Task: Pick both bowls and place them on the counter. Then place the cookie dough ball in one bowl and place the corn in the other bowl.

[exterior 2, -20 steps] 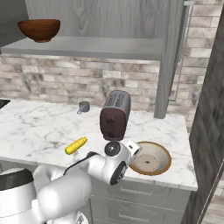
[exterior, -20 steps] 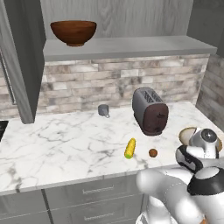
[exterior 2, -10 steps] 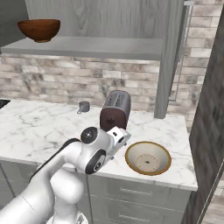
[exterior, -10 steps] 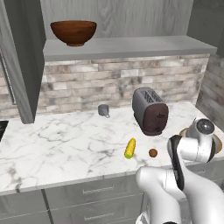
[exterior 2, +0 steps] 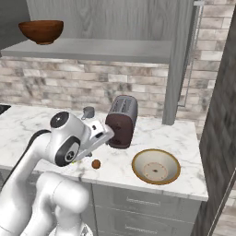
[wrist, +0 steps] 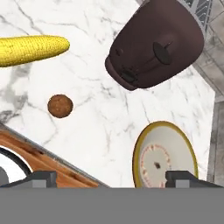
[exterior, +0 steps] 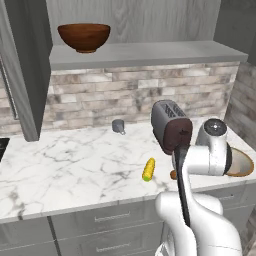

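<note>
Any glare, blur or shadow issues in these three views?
Left base view: sharp and evenly lit, with a soft highlight on the dark wooden bowl up on the shelf. Right base view: the tan bowl casts only a faint shadow on the counter. Hand view: no motion blur; cookie dough ball and corn are crisp, and the toaster looms large.

Dark wooden bowl [exterior: 84, 36] stands on the grey shelf [exterior: 150, 52]. On the marble worktop [exterior: 65, 165]: grey mug [exterior: 118, 126], toaster [exterior: 170, 125], corn [exterior: 148, 169]. Tan bowl [exterior: 241, 164] partly hidden behind the arm.
</note>
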Robot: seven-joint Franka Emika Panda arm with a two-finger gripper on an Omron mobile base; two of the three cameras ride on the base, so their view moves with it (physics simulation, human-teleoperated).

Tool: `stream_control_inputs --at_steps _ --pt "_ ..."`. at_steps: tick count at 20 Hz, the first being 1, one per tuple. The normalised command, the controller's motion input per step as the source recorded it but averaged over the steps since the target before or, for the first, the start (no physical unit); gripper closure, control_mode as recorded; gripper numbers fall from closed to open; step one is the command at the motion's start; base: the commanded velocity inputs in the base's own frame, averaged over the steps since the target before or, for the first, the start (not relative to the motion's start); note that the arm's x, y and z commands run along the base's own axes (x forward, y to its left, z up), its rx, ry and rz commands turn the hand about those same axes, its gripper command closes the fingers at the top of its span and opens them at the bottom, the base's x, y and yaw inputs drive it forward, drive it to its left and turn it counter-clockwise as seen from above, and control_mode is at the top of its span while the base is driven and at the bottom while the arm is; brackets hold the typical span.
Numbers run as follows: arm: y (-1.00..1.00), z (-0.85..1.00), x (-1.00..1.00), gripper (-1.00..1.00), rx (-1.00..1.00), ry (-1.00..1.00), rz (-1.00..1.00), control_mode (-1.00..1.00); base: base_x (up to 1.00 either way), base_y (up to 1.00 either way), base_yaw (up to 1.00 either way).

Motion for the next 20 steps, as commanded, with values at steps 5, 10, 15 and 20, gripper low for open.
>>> stream_control_inputs --at_steps 5,10,15,20 --pt "0.26 0.0 -0.63 -1.0 0.12 -0.03 -0.02 -1.0 0.0 0.0 0.0" --pt "0.67 0.23 -0.21 -1.0 0.17 -0.16 -0.07 -1.0 0.0 0.0 0.0" --pt "0.81 0.28 -0.24 -1.0 0.2 -0.23 -0.2 -1.0 0.0 0.0 0.0" --pt "0.76 0.24 -0.08 -1.0 0.2 -0.18 -0.23 -1.0 0.0 0.0 0.0"
